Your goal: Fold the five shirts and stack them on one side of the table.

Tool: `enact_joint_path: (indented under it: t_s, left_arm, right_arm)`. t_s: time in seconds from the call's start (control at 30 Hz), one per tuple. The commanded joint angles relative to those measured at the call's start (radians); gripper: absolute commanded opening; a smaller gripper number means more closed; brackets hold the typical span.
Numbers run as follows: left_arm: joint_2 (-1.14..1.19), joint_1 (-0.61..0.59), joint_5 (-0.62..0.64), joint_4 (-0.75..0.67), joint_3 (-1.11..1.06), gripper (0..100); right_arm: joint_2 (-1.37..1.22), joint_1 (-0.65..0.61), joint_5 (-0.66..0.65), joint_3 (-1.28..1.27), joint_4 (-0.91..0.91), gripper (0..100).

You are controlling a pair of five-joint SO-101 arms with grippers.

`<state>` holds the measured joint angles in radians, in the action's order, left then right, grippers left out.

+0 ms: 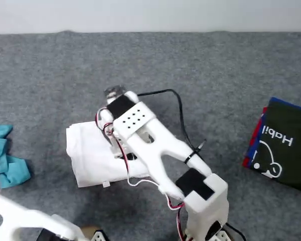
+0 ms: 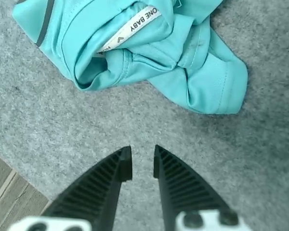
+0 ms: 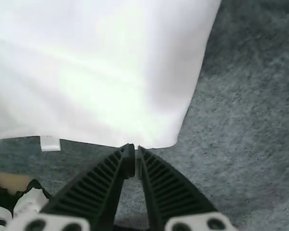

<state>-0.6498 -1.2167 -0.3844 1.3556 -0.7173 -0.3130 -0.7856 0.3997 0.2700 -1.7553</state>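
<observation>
- The teal shirt (image 1: 5, 160) lies crumpled at the left edge of the surface (image 1: 215, 75). It looks thin, soft and light, so it will probably sag and slide. A seam or hem edge seems the best place to take hold.
- The left tool (image 2: 142, 161) hangs over bare surface near the teal shirt, its jaws a little apart and holding nothing.
- The white shirt (image 1: 90, 155) lies folded in a flat rectangle near the middle, towards the front edge. It looks limp, and its layers may slip apart if lifted by one corner.
- The right tool (image 3: 134, 154) sits at the white shirt's edge with its jaws pressed together. I cannot tell whether any cloth is caught between them.
- A dark shirt (image 1: 283, 145) lies folded on top of a stack at the right edge.
- The surface has a grey, felt-like, grippy cover, with a pale wall (image 1: 150, 15) beyond its far edge.
</observation>
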Motion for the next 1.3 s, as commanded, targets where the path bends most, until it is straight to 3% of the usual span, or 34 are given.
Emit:
enact_joint_path:
  t_s: [0.0, 0.13, 0.23, 0.47, 1.17, 1.27]
  left_arm:
    - [-0.023, 0.005, -0.002, 0.006, 0.008, 8]
    - [-0.023, 0.006, -0.002, 0.005, 0.002, 8]
    - [-0.02, 0.006, -0.002, 0.005, -0.001, 8]
    - [-0.02, 0.006, -0.003, 0.005, -0.001, 8]
    - [-0.017, 0.006, -0.003, -0.018, -0.007, 8]
    - [-0.018, 0.006, -0.003, -0.06, -0.035, 8]
  right_arm:
    - [0.064, 0.033, 0.026, -0.021, -0.039, 15.1]
    - [0.058, 0.027, 0.17, -0.051, -0.031, 33.2]
    - [0.018, 0.018, 0.198, -0.049, -0.007, 39.1]
    - [-0.108, -0.008, 0.196, -0.049, 0.096, 33.9]
    - [-0.383, -0.048, 0.201, -0.048, 0.274, 33.3]
    - [-0.392, -0.047, 0.195, -0.048, 0.269, 26.0]
